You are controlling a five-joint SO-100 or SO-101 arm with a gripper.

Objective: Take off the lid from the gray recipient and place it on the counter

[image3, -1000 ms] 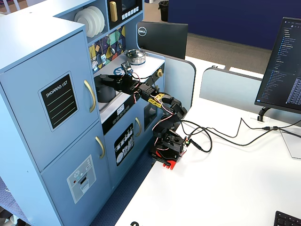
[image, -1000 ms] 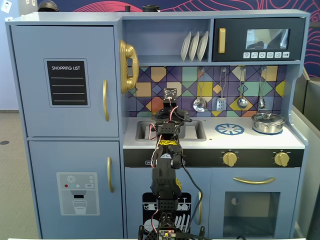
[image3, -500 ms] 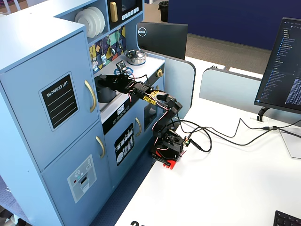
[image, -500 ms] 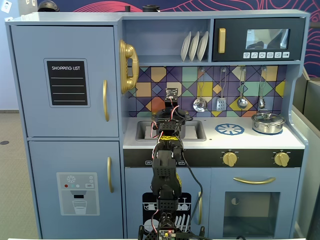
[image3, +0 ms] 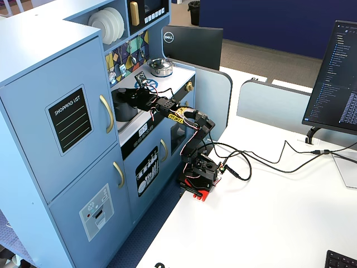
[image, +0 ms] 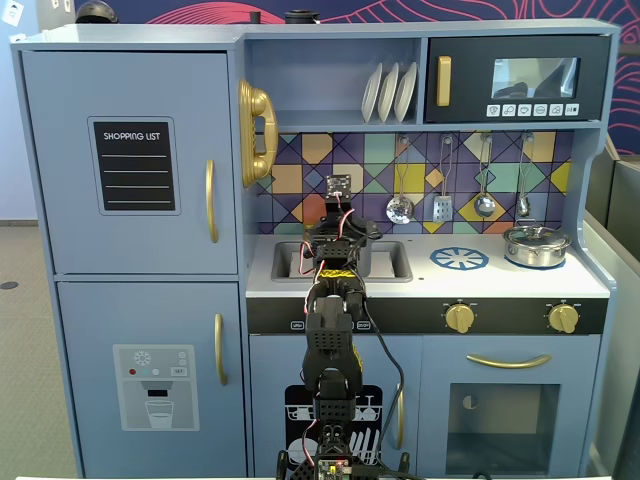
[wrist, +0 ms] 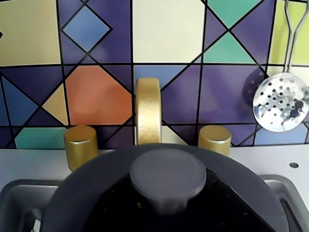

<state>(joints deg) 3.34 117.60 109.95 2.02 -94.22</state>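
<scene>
The dark-gray lid (wrist: pixel 96 183) fills the bottom of the wrist view, its round knob (wrist: pixel 168 174) at centre and very close. It sits on the gray recipient (image3: pixel 124 109), which stands in the inset sink (wrist: pixel 19 193) of the white counter (wrist: pixel 29 162). The lid hides the pot in the wrist view. My gripper (image3: pixel 129 95) hangs right over the lid at the sink. Its fingers do not show clearly, so I cannot tell whether they are open or shut. In the front fixed view my arm (image: pixel 335 300) covers the pot.
A gold faucet (wrist: pixel 147 111) and two gold taps (wrist: pixel 80 145) stand just behind the pot against the tiled wall. A skimmer (wrist: pixel 280 102) hangs at the right. The shiny silver pot (image: pixel 536 245) sits at the counter's right end, beside the blue burner print (image: pixel 459 258).
</scene>
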